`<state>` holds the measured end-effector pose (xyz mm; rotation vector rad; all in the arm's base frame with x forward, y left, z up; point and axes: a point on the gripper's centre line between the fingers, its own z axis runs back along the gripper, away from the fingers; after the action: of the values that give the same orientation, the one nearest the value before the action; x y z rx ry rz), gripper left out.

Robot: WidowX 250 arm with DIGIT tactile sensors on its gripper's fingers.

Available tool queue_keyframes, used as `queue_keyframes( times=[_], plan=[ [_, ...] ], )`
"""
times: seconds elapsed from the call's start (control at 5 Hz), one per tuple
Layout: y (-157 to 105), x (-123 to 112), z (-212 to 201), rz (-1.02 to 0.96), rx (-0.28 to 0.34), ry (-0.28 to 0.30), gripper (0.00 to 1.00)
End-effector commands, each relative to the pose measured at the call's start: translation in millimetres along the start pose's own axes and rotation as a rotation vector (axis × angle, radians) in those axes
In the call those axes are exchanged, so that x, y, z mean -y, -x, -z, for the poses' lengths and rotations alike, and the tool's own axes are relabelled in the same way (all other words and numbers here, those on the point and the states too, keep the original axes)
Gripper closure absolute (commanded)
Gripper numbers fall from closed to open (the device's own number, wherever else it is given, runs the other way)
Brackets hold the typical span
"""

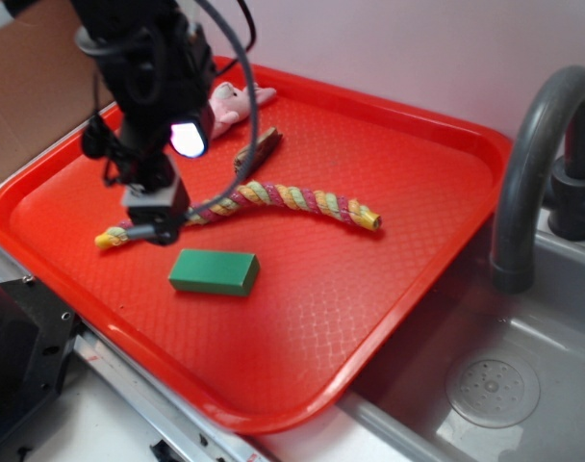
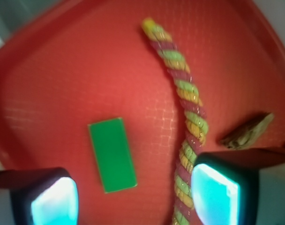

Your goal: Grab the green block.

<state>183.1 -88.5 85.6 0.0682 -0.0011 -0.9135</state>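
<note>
My two finger pads (image 2: 213, 194) fill the bottom of the wrist view, one at the lower left and one at the lower right, glowing pale blue-white and set wide apart with nothing between them: my gripper (image 2: 133, 197) is spread and holds nothing. In the exterior view my gripper (image 1: 158, 223) hangs over the near-left part of the tray, its lamp lit just above it.

The green block (image 2: 112, 154) lies flat on the tray in the gap ahead of my pads, closer to the left one, its long axis running roughly away from me with a slight tilt. I am not touching it. From outside, the green block (image 1: 214, 271) sits just in front of and to the right of my fingertips, on the near half of the tray.

Beside the block runs the braided rope (image 2: 187, 126), pink, green and yellow, curving from the far side down past my right pad. In the exterior view the braided rope (image 1: 283, 202) stretches across the tray's middle, and my gripper stands over its left part. Past the rope lies a brown piece (image 1: 258, 149), and behind that a pink plush toy (image 1: 237, 101) by the far rim.

All of it rests on the red tray (image 1: 389, 260), which sits beside a grey sink (image 1: 523, 385) with a dark faucet (image 1: 533, 173).
</note>
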Motion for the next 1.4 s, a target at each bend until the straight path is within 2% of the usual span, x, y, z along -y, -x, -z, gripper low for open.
queue_keyframes(
  times=[0.0,0.2,0.8,1.0,1.2],
  plan=[
    [-13,8,37,0.11,0.021,0.031,0.0],
    [-20,20,49,0.174,0.028,0.044,0.0],
    [-23,20,76,0.166,-0.064,0.027,0.0],
    [-29,27,78,0.211,-0.052,0.033,1.0],
    [-34,34,77,0.222,-0.057,0.029,1.0]
  ],
)
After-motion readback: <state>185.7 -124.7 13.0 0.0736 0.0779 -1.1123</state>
